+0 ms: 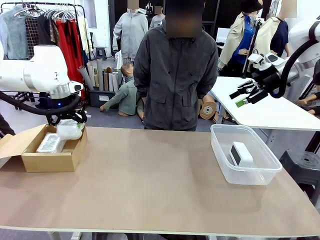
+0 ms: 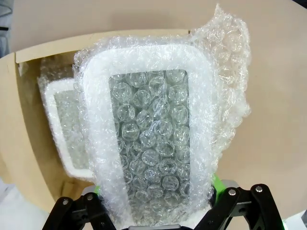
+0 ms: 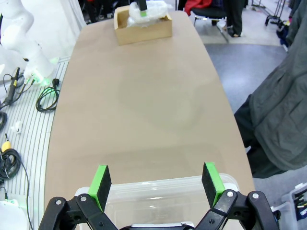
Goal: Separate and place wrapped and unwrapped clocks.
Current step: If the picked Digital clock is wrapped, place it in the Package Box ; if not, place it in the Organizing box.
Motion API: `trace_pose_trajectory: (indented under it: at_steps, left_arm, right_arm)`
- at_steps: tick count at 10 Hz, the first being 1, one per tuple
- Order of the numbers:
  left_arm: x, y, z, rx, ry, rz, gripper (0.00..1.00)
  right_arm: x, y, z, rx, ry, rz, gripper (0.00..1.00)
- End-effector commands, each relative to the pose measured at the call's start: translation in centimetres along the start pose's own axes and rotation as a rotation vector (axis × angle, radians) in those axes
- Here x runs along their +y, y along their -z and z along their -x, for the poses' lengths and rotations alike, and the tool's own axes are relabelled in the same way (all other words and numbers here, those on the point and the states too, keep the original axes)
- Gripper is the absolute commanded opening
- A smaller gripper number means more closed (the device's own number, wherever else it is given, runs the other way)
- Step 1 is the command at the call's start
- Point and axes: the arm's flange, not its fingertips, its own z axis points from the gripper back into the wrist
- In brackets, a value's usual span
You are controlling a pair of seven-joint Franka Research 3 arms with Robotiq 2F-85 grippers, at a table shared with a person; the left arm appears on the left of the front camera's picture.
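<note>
Brown table (image 1: 150, 180); far left, my left gripper (image 1: 67, 122) pinches a wrapped clock (image 2: 153, 143) over the cardboard box (image 1: 50, 160). Next: lower, release. Right gripper (image 3: 157, 184) spread.

One bubble-wrapped clock (image 2: 153, 143), white-framed with a grey face, fills the centre of the left wrist view, clamped at its lower end. A second wrapped clock (image 2: 62, 124) lies behind it at mid-left. A bare white clock (image 1: 241, 153) stands at the front view's right.
</note>
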Motion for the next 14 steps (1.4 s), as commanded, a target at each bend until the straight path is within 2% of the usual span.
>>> trace_pose_trajectory:
  at_steps: [1, 6, 8, 14]
  left_arm:
    - [-0.4, -0.3, 0.0, -0.002, -0.008, -0.002, 0.0]
    - [-0.4, 0.1, 0.1, 0.001, 0.004, 0.0, 0.0]
    - [-0.5, 0.3, 0.4, 0.014, 0.01, -0.089, 0.0]
    - [-0.4, 1.1, 1.8, -0.021, -0.021, -0.148, 0.0]
  right_arm:
    - [0.1, 0.1, -0.2, 0.003, -0.003, 0.015, 1.0]
    - [0.1, 0.1, -0.2, 0.003, -0.003, 0.015, 1.0]
    - [0.1, 0.1, -0.2, 0.003, -0.003, 0.015, 1.0]
    - [0.1, 0.1, -0.2, 0.003, -0.003, 0.015, 1.0]
